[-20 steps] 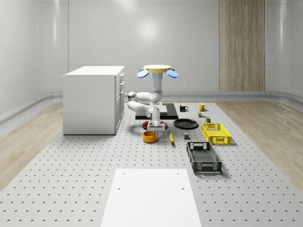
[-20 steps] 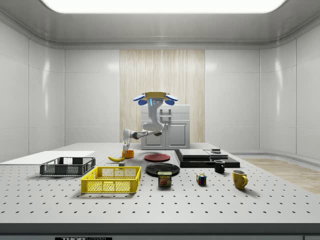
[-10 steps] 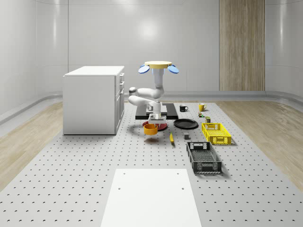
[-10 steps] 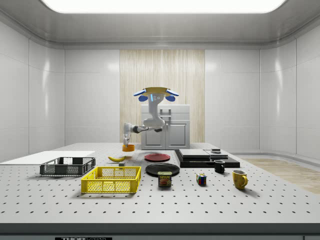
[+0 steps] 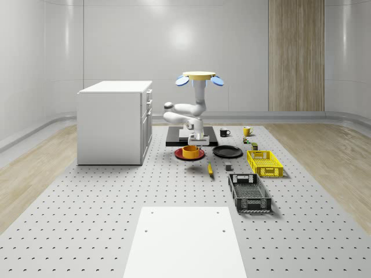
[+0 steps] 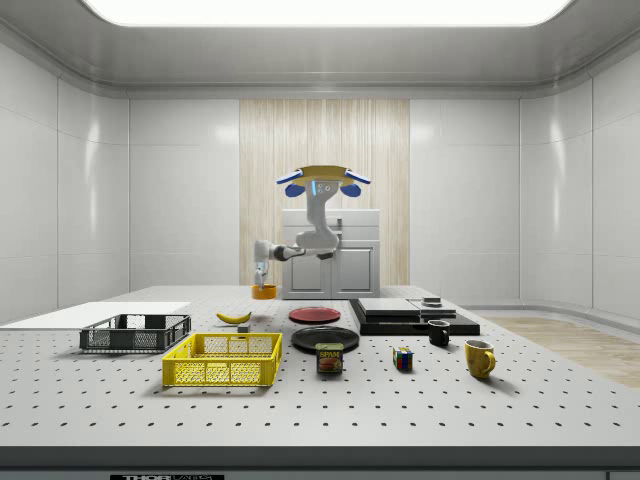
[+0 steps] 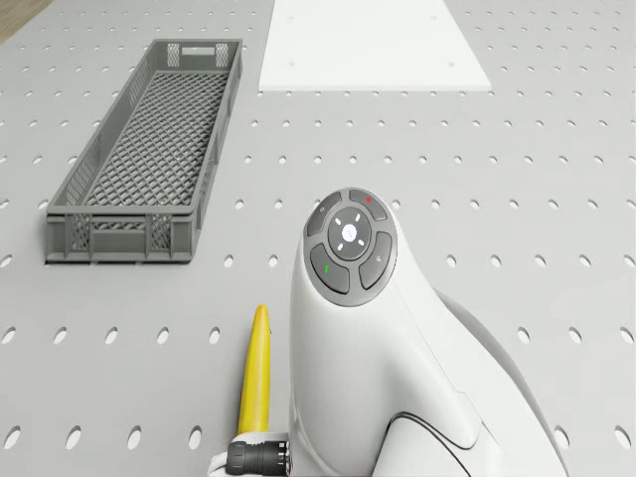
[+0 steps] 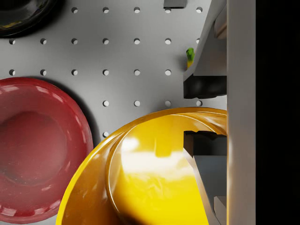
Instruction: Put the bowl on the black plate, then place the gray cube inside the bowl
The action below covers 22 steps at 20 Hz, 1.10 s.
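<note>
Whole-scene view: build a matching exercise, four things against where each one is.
Things:
1 bowl
2 black plate
3 banana
4 gray crate

Places:
A yellow, lying beside the gray cube
B nearest the white mat
C held up by the gripper
D between the red plate and the yellow crate

Pairs: 1-C, 2-D, 3-A, 4-B

Two plates (image 5: 227,152) (image 5: 181,154), two crates (image 5: 249,193) (image 5: 264,163), two mugs (image 5: 224,132) (image 5: 246,131), one bowl (image 5: 190,152), one banana (image 5: 210,169).
</note>
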Tool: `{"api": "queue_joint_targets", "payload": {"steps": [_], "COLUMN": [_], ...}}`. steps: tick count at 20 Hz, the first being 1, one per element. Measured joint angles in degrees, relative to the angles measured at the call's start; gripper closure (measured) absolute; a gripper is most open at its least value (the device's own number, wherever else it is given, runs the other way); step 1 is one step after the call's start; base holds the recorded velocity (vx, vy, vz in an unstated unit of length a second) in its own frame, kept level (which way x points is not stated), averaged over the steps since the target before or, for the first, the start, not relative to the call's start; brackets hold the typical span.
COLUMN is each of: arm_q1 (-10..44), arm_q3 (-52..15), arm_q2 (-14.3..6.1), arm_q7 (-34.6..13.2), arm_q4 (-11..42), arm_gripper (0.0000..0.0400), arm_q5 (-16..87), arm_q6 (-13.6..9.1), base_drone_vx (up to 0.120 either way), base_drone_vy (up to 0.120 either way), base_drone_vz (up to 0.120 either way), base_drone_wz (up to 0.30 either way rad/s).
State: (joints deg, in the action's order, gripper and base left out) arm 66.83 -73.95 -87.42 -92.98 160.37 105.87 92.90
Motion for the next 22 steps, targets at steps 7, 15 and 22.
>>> {"api": "queue_joint_targets", "payload": {"steps": [7, 15, 22], "arm_q1": [0.07, 0.15, 0.22], "arm_q3": [-0.08, -0.12, -0.14], "arm_q2": [-0.27, -0.54, -0.75], "arm_q7": [-0.06, -0.12, -0.17], "arm_q4": [0.00, -0.01, -0.02], "arm_gripper": [0.0300, 0.0300, 0.0300], "arm_q5": [-0.16, -0.29, -0.38], "arm_q6": [0.23, 0.47, 0.67], "base_drone_vx": [-0.120, -0.120, -0.120], "base_drone_vy": [0.120, 0.120, 0.120], "base_drone_vz": [0.000, 0.000, 0.000], "base_drone_wz": [0.000, 0.000, 0.000]}}
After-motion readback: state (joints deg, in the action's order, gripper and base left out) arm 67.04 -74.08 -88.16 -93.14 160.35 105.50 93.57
